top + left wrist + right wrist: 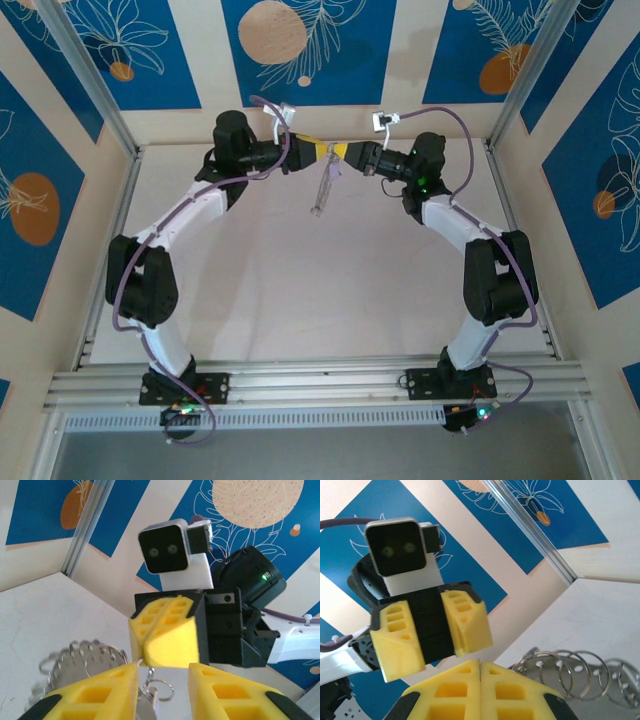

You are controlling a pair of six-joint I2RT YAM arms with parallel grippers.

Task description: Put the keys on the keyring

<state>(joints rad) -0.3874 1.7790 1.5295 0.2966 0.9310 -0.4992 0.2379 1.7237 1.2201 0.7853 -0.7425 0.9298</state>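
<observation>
Silvery-grey and beaded along its edge, the large thin metal keyring [321,190] hangs above the pale table [300,290] at its far middle, just under the point where the two yellow-fingered grippers meet tip to tip. The right gripper [480,680] has its fingers pressed together on the keyring's top. The left gripper [162,690] stands with its fingers spread, and the tiny silver key [334,170] with its lilac plastic head shows as a mere fleck beside the keyring.
</observation>
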